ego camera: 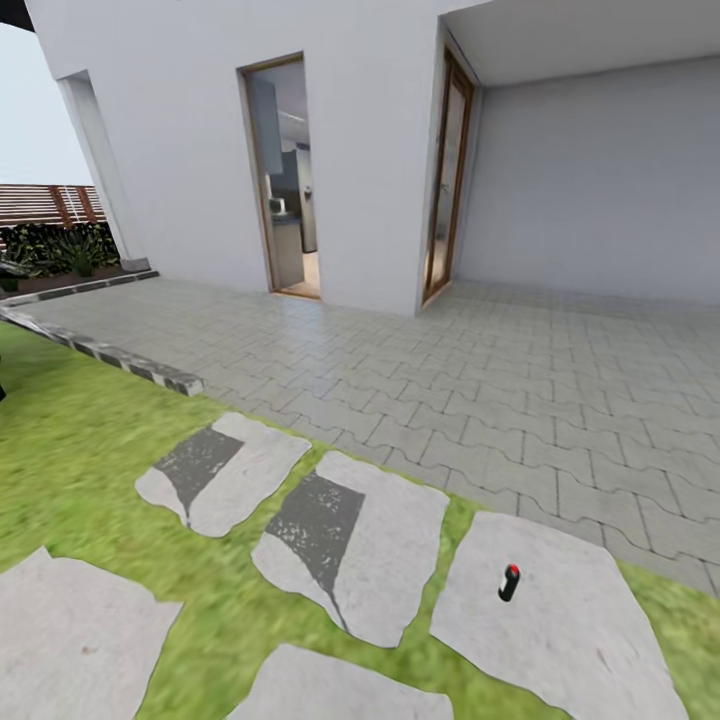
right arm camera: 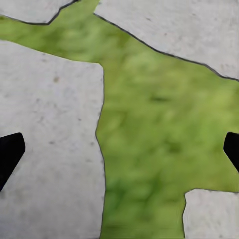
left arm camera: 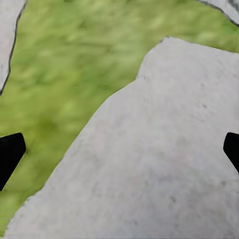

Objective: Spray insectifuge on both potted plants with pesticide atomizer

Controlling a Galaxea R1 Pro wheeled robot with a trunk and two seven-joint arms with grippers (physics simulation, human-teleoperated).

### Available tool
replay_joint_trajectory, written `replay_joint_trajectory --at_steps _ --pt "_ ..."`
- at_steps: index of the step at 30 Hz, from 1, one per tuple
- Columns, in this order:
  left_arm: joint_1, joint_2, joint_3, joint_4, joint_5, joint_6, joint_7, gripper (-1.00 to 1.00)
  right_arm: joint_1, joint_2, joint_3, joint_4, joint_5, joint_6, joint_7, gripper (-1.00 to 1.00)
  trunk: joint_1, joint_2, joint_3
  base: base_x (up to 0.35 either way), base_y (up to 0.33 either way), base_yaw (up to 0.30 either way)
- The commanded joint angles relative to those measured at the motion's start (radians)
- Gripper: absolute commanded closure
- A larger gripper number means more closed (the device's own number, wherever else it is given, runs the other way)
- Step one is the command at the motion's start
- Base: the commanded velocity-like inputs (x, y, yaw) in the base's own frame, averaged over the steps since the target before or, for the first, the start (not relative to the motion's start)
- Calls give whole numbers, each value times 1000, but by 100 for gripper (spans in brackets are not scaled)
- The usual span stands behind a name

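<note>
Between my left jaws, whose black fingertips sit wide apart, I see a pale grey stepping stone with blurred green grass beside it; nothing is held. My right jaws are likewise spread with nothing between them, hanging over a strip of lawn that runs between several flat stones.

From the head camera, the pesticide atomizer stands upright on a large flat stone, a slim dark bottle with a red top. I take that stone as my landmark: two stones with dark patches lie just beside it across narrow bands of grass, and the grey brick paving begins just beyond it. Farther beyond the stone rises the white house wall with an open doorway showing a kitchen inside. Well apart from the stone, past a curb, dark shrubs grow below a wooden fence.
</note>
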Motion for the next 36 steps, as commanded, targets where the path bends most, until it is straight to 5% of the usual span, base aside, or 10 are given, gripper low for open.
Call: replay_joint_trajectory --at_steps 1,36 --pt "-1 0 -1 1 7 -3 -1 -100 0 0 0 0 1 -3 1 -100 0 0 -1 278 242 0" --pt "-1 0 -1 1 7 -3 -1 -100 0 1 0 0 1 -3 1 -100 0 0 -1 278 243 0"
